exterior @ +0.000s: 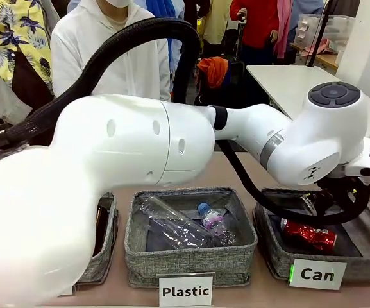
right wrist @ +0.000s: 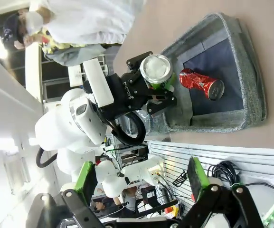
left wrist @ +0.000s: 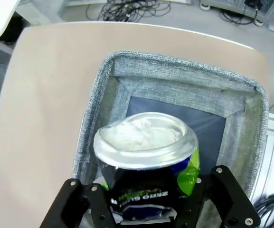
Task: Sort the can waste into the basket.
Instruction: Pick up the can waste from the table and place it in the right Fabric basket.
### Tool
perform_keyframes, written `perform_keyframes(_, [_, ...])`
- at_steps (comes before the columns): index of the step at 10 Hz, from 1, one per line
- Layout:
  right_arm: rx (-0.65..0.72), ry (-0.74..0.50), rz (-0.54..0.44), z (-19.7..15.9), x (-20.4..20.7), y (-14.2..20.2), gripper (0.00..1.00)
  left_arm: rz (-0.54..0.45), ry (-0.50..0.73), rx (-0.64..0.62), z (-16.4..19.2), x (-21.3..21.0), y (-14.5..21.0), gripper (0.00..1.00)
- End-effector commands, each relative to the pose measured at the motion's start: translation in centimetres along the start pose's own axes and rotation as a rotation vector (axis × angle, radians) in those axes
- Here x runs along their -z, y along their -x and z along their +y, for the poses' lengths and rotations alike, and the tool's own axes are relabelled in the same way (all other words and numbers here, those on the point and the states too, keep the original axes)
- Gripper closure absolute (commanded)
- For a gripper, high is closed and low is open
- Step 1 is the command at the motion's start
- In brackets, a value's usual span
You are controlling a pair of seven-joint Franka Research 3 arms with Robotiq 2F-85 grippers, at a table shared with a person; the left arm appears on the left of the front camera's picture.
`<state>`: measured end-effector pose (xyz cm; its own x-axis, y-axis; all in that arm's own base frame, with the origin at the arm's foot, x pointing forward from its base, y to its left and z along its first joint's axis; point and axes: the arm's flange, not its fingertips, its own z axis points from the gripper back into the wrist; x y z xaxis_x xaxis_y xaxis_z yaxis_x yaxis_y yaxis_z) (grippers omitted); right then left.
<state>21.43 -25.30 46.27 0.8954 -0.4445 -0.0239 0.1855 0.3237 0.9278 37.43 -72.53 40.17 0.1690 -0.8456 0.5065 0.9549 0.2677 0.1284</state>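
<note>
Presently noted: left gripper (left wrist: 148, 209) clamped on black can (left wrist: 146, 161) above basket (left wrist: 184, 76); red can (exterior: 308, 235) inside. Right gripper (right wrist: 141, 183) fingers apart, empty.

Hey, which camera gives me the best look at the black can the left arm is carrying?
The left wrist view: the black can sits large between the left gripper jaws, silver top toward the camera, above the basket. The right wrist view shows it smaller, beside the basket's rim. In the front view the arm hides it.
</note>
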Motion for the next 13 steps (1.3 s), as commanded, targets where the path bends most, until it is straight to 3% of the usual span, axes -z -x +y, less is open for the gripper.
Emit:
perform_keyframes(1, [0.006,0.019,0.001,0.3,-0.5,0.1,0.0,-0.006,0.0,0.008,0.8,-0.4,-0.8,0.43])
perform_keyframes(2, [0.006,0.019,0.001,0.3,-0.5,0.1,0.0,-0.01,0.003,0.005,0.8,-0.5,-0.6,0.0])
perform_keyframes(3, [0.006,0.019,0.001,0.3,-0.5,0.1,0.0,-0.014,0.006,0.004,1.1,-0.7,-0.4,0.29])
perform_keyframes(4, [0.006,0.019,0.001,0.3,-0.5,0.1,0.0,-0.019,0.012,-0.001,1.3,-1.0,-0.3,0.0])
perform_keyframes(10, [0.006,0.019,0.001,0.3,-0.5,0.1,0.0,-0.049,0.006,-0.004,1.7,-2.9,0.6,0.0])
perform_keyframes(13, [-0.002,-0.006,0.026,0.8,1.5,-1.4,0.0,0.004,0.038,-0.094,5.5,-10.1,4.7,0.0])
